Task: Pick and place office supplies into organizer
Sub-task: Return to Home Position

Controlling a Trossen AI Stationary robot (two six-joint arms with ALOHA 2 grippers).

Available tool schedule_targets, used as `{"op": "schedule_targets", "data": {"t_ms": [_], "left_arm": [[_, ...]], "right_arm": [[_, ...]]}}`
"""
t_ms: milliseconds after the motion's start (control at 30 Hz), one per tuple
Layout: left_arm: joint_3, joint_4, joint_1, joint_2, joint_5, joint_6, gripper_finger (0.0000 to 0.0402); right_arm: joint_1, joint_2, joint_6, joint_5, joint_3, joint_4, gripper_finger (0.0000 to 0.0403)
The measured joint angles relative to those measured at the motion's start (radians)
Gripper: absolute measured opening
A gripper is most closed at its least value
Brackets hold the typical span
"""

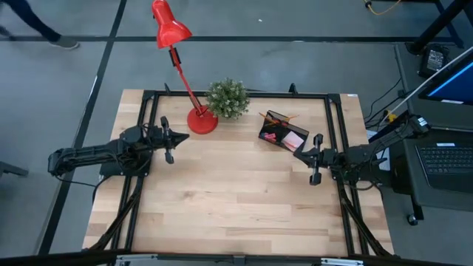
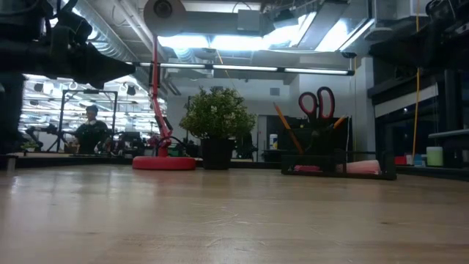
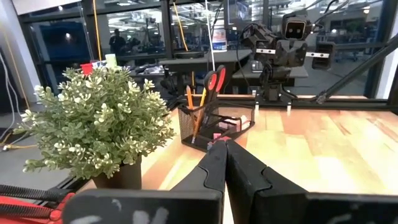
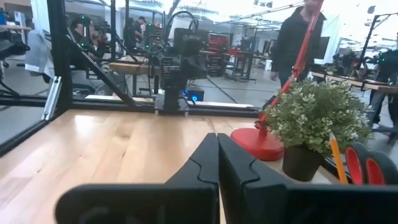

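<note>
The black mesh organizer [image 1: 282,131] stands on the table's far right part. It holds orange pencils [image 3: 190,98], red-handled scissors [image 2: 316,103] and a pink pad [image 1: 293,140]; in the left wrist view the organizer [image 3: 214,121] shows these too. My left gripper [image 1: 169,140] is shut and hovers at the table's left side, pointing right. My right gripper [image 1: 315,159] is shut at the right side, just near of the organizer, pointing left. Neither holds anything. In the wrist views the left gripper [image 3: 225,144] and the right gripper [image 4: 217,138] show fingers pressed together.
A red desk lamp [image 1: 185,66] has its round base [image 1: 202,120] on the far middle of the table, next to a small green potted plant [image 1: 227,98]. Bare wooden table [image 1: 236,199] spreads between and near of both arms. People stand in the room beyond.
</note>
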Motion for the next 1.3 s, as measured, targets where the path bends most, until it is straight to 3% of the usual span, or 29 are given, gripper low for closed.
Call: {"op": "schedule_targets", "data": {"t_ms": [267, 500, 1300], "left_arm": [[0.0, -0.001, 0.0, 0.0, -0.005, -0.014, 0.0002], [0.0, -0.001, 0.0, 0.0, -0.007, -0.054, 0.0004], [0.0, -0.001, 0.0, 0.0, -0.006, -0.043, 0.0002]], "right_arm": [[-0.002, -0.065, -0.073, -0.002, 0.0, 0.001, 0.0], [-0.003, -0.1, -0.045, -0.163, 0.0, -0.006, 0.0], [-0.004, -0.099, -0.1, -0.162, 0.0, 0.017, 0.0022]]}}
